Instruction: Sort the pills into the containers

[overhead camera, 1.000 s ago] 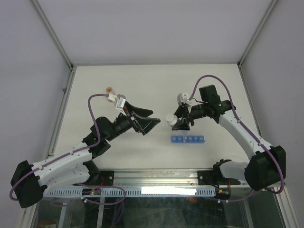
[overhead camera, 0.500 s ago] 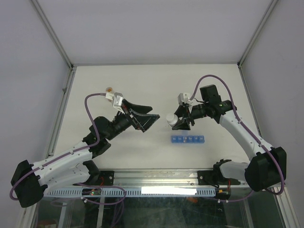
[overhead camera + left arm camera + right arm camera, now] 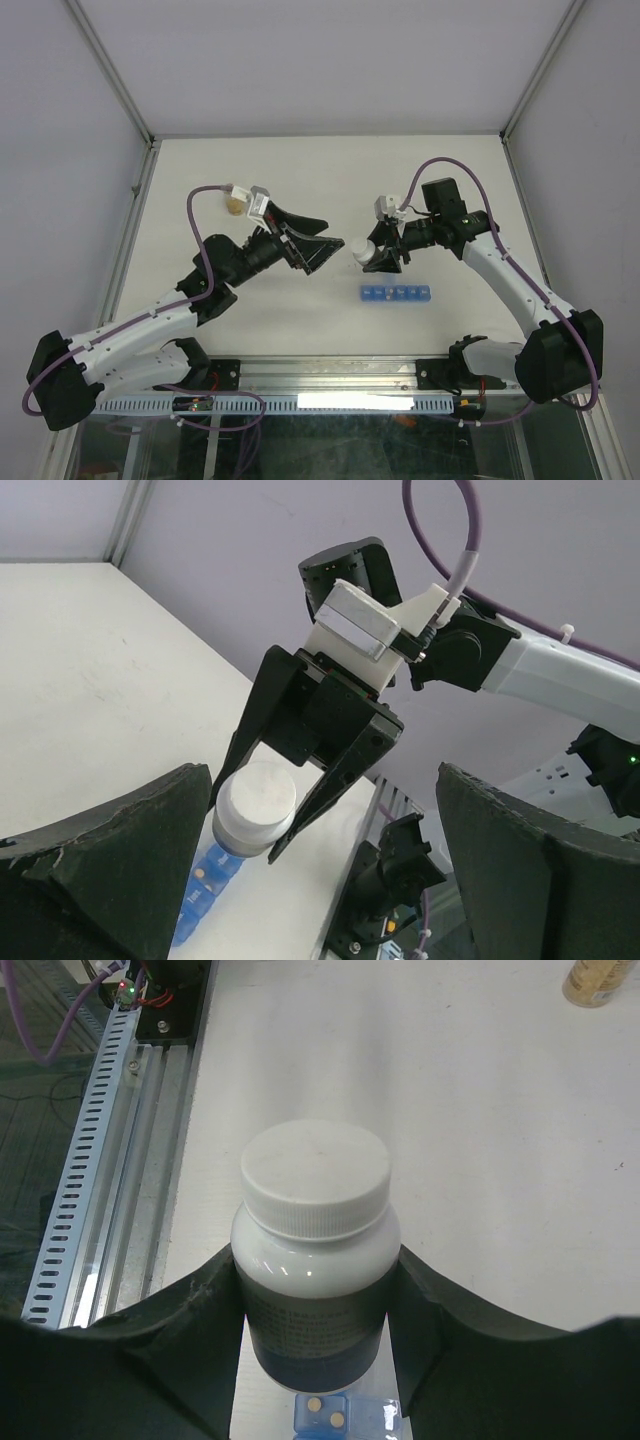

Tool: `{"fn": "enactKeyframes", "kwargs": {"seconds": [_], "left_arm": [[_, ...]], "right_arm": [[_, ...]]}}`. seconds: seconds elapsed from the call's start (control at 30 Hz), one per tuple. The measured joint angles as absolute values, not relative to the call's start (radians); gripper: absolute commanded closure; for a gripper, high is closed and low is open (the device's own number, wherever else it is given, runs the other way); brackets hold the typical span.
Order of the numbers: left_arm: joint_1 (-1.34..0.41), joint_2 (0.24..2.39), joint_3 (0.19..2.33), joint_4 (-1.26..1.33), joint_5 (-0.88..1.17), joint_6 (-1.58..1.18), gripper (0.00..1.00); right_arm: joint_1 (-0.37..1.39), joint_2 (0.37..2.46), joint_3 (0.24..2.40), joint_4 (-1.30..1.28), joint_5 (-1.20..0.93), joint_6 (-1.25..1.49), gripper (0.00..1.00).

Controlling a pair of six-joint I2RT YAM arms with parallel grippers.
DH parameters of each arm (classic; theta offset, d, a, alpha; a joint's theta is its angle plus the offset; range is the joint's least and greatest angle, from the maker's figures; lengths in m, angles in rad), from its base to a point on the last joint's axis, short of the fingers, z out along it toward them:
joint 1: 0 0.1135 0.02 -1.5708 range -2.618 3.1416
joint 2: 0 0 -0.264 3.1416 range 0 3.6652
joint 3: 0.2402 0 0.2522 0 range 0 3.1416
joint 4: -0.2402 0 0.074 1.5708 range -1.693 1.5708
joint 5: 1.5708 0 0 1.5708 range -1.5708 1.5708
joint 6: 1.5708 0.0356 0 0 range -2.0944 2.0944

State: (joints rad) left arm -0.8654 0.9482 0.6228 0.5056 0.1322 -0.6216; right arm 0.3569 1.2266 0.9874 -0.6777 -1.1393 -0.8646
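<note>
Right hand (image 3: 366, 256) around white bottle (image 3: 315, 1260)

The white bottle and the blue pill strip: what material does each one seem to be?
The white bottle is probably plastic, smooth and slightly glossy; a soft highlight sits on its shoulder. Its cap looks like matte white plastic with a ribbed edge. The pill strip is likely translucent blue plastic; its walls look see-through in the right wrist view.

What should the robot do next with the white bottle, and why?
Probably ease the open left tool forward around the white cap and close. The right tool grips the bottle, cap on and facing the left tool, so nothing can pour into the blue organizer yet.
</note>
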Motion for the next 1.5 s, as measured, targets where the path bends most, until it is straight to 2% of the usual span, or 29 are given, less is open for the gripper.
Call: {"fn": "enactKeyframes", "kwargs": {"seconds": [0.2, 0.53, 1.1, 1.33, 1.5], "left_arm": [[-0.890, 0.987, 0.658, 0.483, 0.137, -0.580, 0.02], [-0.918, 0.989, 0.735, 0.297, 0.047, -0.469, 0.03], [-0.918, 1.034, 0.780, 0.209, 0.030, -0.448, 0.02], [-0.918, 1.035, 0.812, 0.162, 0.023, -0.448, 0.06], [-0.924, 1.077, 0.911, 0.078, -0.002, -0.452, 0.09]], "right_arm": [[0.356, 1.227, 0.987, -0.678, -1.130, -0.868, 1.00], [0.352, 1.240, 0.987, -0.678, -1.118, -0.874, 1.00], [0.320, 1.251, 0.987, -0.678, -1.114, -0.874, 1.00], [0.318, 1.251, 0.987, -0.678, -1.114, -0.874, 1.00], [0.318, 1.251, 0.987, -0.678, -1.114, -0.874, 1.00]]}}
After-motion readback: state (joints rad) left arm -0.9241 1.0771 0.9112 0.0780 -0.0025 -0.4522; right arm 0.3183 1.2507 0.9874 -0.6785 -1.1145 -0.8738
